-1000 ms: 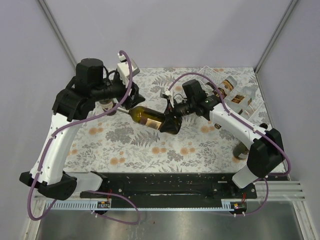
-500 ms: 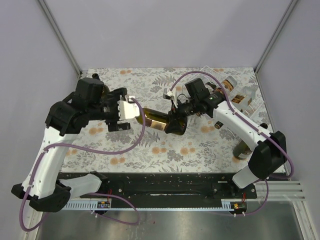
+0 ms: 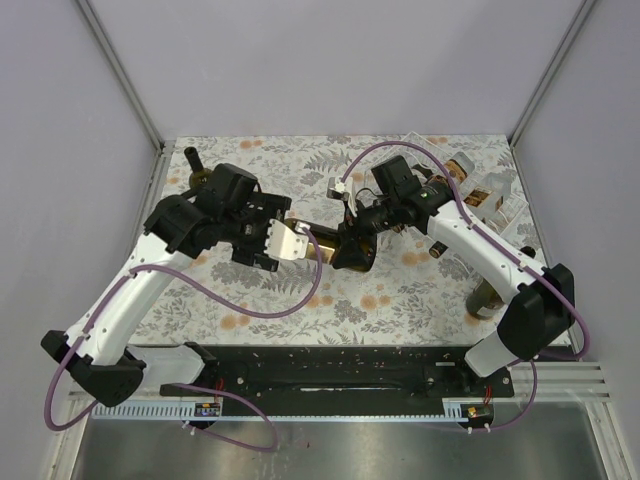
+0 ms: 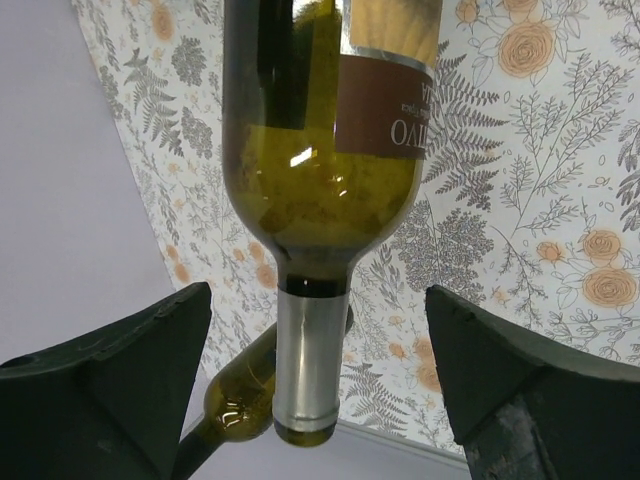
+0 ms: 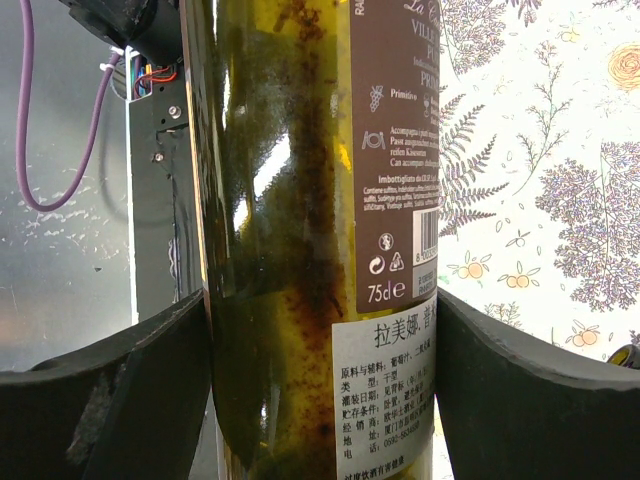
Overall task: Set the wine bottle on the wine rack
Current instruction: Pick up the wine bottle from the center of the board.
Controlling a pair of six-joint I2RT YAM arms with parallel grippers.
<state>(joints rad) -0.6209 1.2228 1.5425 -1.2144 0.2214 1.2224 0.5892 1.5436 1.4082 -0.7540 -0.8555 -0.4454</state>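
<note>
With the left gripper (image 4: 315, 330) gaping off its neck, the mid-table wine bottle (image 5: 290, 250) hangs clamped solely by the right gripper (image 5: 322, 385) and could pivot loose before the wine rack (image 3: 470, 190) at two o'clock.

The wine bottle (image 5: 290, 250) carried a brown label (image 5: 395, 150) that read "Primitivo" and "75cl e", with a barcode. Below it, a white sticker (image 5: 385, 390) bore Chinese print beginning "拉美娜". The left wrist view showed a second label (image 4: 385, 110) whose pale capitals were cut off and unreadable.
</note>
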